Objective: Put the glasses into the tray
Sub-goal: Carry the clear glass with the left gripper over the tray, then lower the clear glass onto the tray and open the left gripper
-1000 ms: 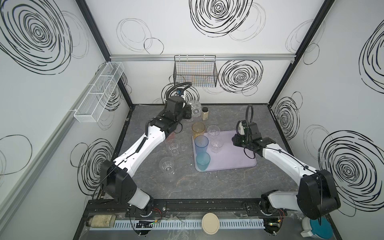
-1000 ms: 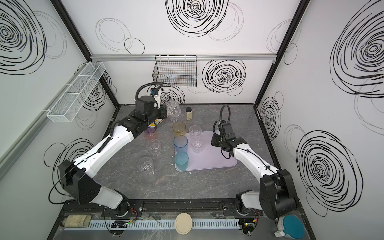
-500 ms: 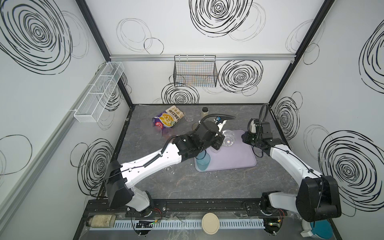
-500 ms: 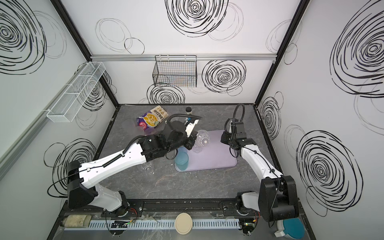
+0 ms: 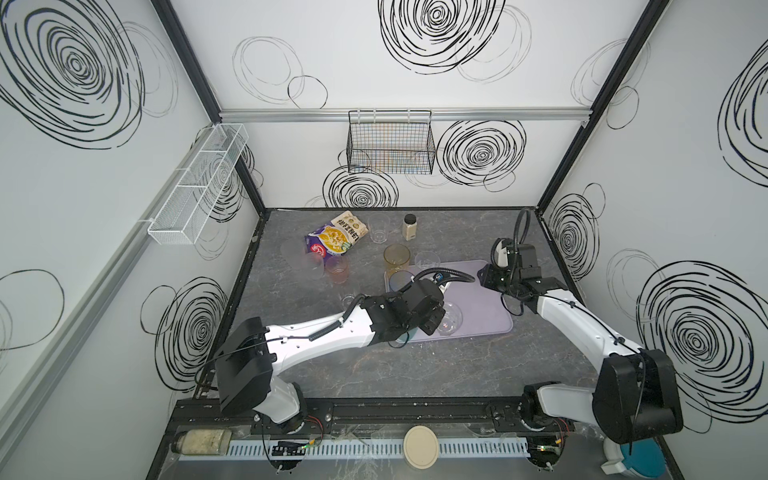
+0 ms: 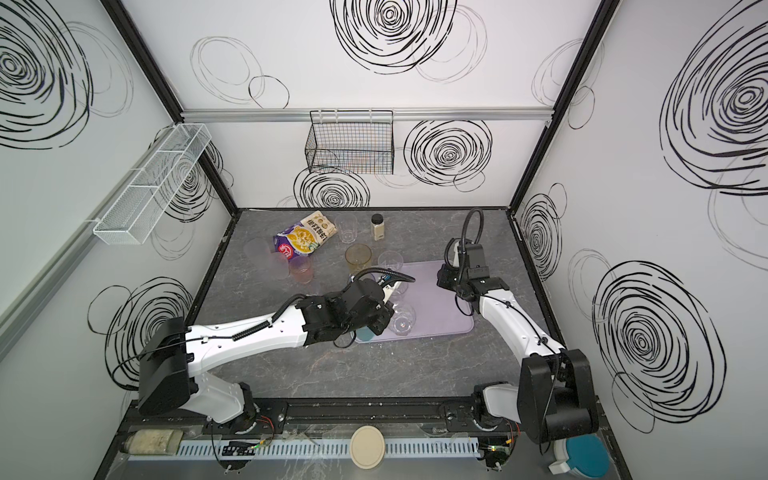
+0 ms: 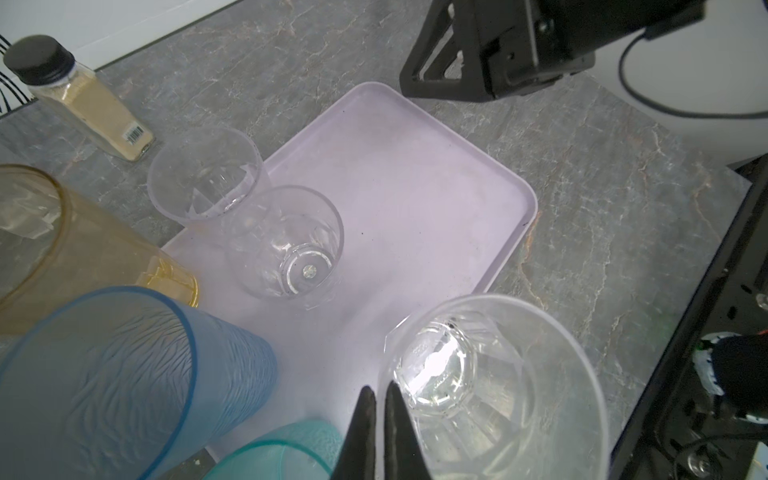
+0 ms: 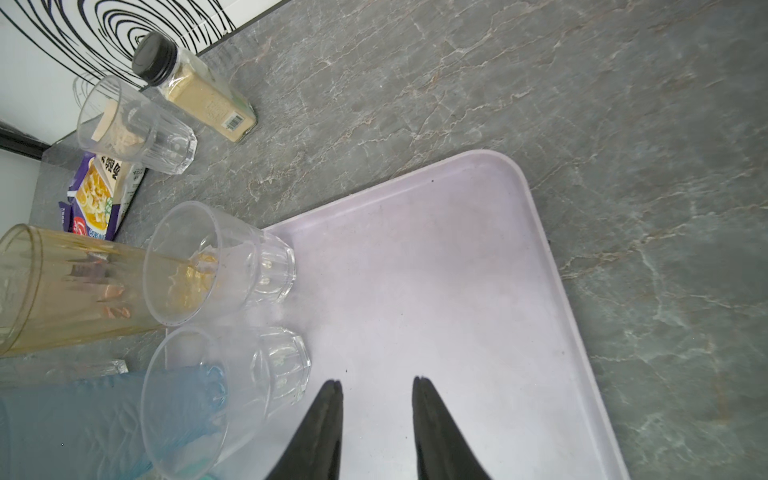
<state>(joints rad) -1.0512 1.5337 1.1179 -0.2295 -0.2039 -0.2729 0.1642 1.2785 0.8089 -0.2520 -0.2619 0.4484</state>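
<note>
Both top views show the tray (image 5: pixel 482 299) (image 6: pixel 440 309) lying right of the middle of the bench (image 5: pixel 374 374). Its right half is bare, and the bench in front of it is open. My left tool (image 5: pixel 435 328) reaches over the tray's near edge with a clear glass (image 5: pixel 451 321) at its tip. My right tool (image 5: pixel 483 277) hangs by the tray's far right corner, well apart from the left one. Off the tray at the back left stand a pink glass (image 5: pixel 337 269), a frosted glass (image 5: pixel 298 257) and a rear glass (image 5: pixel 379 228), near a snack bag (image 5: pixel 336 240) and a jar (image 5: pixel 409 226). A second ago my left arm was back there by the bag. Half a second ago it held the glass over the tray's far half.

In the left wrist view, my left tool (image 7: pixel 379 409) is pinched to a thin slit on the rim wall of the clear glass (image 7: pixel 490 386). The glass is upright over the tray (image 7: pixel 415 187), but I cannot tell whether its base touches. A blue glass (image 7: pixel 124 374) and a teal glass (image 7: pixel 282 453) crowd just beside the tool. A middle glass (image 7: pixel 291 245) and a corner glass (image 7: pixel 203 174) stand further in, with an amber glass (image 7: pixel 83 249) beside them.

In the right wrist view, my right tool (image 8: pixel 376 399) is partly open with nothing between its fingers, over bare tray (image 8: pixel 457 270). The middle glass (image 8: pixel 232 382) is just beside one finger, not touching.
</note>
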